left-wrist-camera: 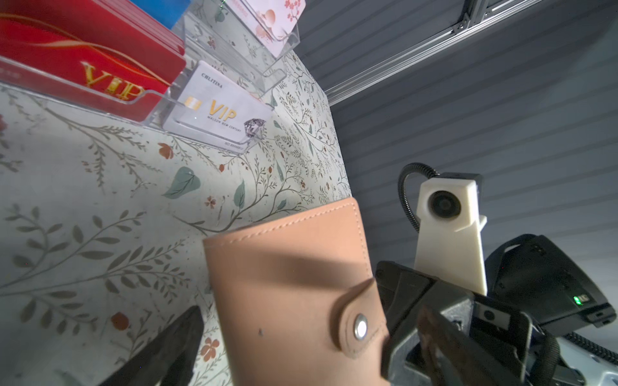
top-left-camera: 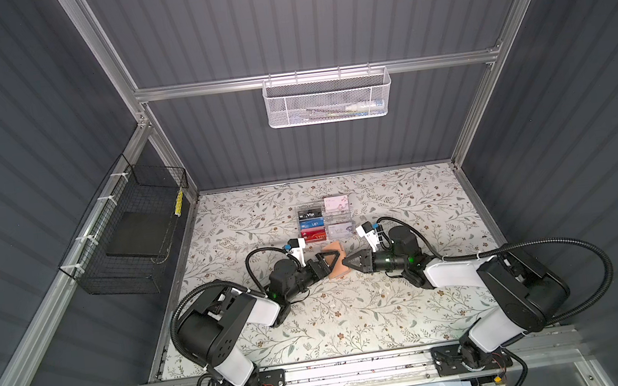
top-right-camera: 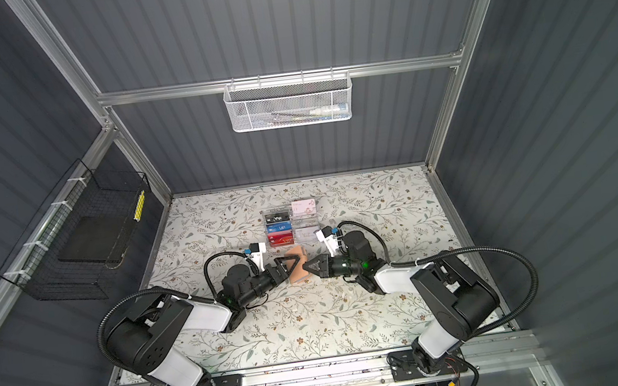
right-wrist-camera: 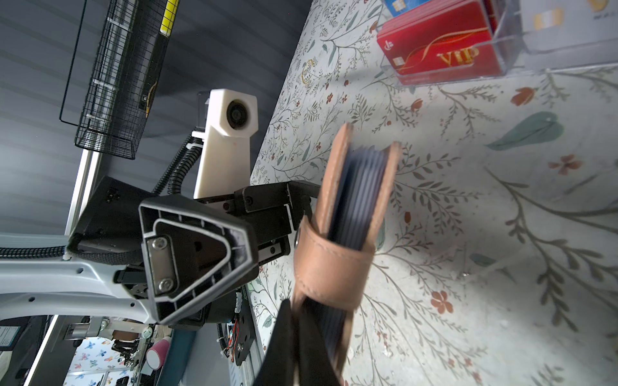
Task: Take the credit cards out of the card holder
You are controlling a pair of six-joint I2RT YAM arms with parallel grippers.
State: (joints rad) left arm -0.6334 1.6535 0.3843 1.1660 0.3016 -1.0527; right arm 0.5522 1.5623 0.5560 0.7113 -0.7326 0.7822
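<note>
– Card holder (top-left-camera: 336, 270): position, please.
– Held up off the table between the two claws. Right claw (top-left-camera: 350, 262) is fully closed and appears to pinch the holder's edge beside the strap. Left claw (top-left-camera: 328, 261) is spread to its widest and grips nothing; the holder sits within its gap.
– Fastening?
– Snap tab (left-wrist-camera: 360, 327) is buttoned across the open side. Grey sleeves (right-wrist-camera: 361, 187) show between the covers. No credit cards can be made out in them.
– Anything nearby?
– Acrylic rack (left-wrist-camera: 230, 55), stocked with cards, lies beyond both claw tips, apart from the holder.
– Recommendation for the step in hand?
– Judged to be unsnapping. The left claw should close on the tab's free end only, not across both covers, which would clamp the booklet shut. It should pull away from the stud while the right claw holds firm. A weak pinch there risks the holder twisting out.
</note>
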